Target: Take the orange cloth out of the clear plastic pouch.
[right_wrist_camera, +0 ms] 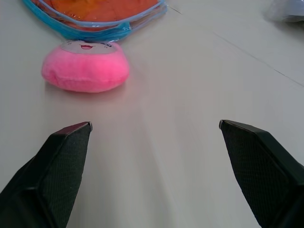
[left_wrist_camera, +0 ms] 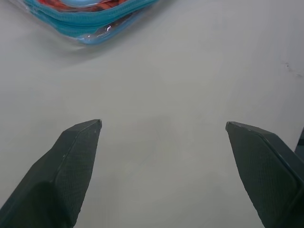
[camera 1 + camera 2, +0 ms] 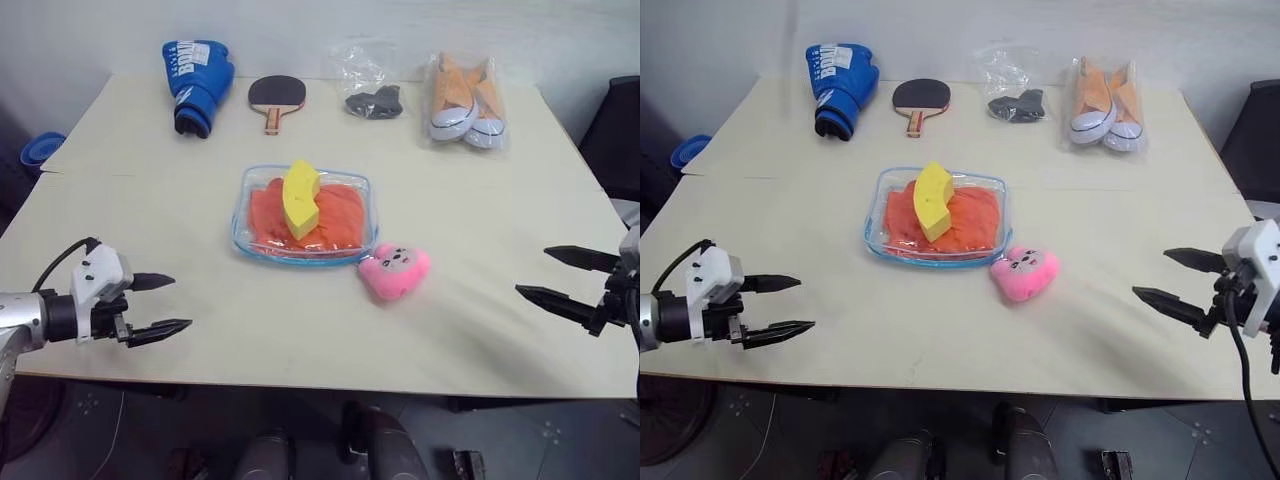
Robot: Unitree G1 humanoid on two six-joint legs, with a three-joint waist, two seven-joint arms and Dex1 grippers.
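Note:
The clear plastic pouch (image 3: 251, 237) with light blue edging lies flat at the table's middle. Inside it is the orange cloth (image 3: 340, 216), folded and about as large as the pouch. A yellow foam wedge (image 3: 300, 198) rests on top of the pouch. My left gripper (image 3: 180, 303) hovers open over the near left of the table, well short of the pouch. My right gripper (image 3: 533, 274) hovers open over the near right, also apart from it. The pouch's blue edge (image 2: 90, 26) and a strip of orange cloth (image 1: 102, 8) appear in the wrist views.
A pink plush toy (image 3: 395, 271) lies against the pouch's near right corner. Along the far edge lie a blue boxing glove (image 3: 197, 83), a table tennis paddle (image 3: 276, 96), a thin bag with a black item (image 3: 372, 100) and bagged orange-and-white sneakers (image 3: 465, 102).

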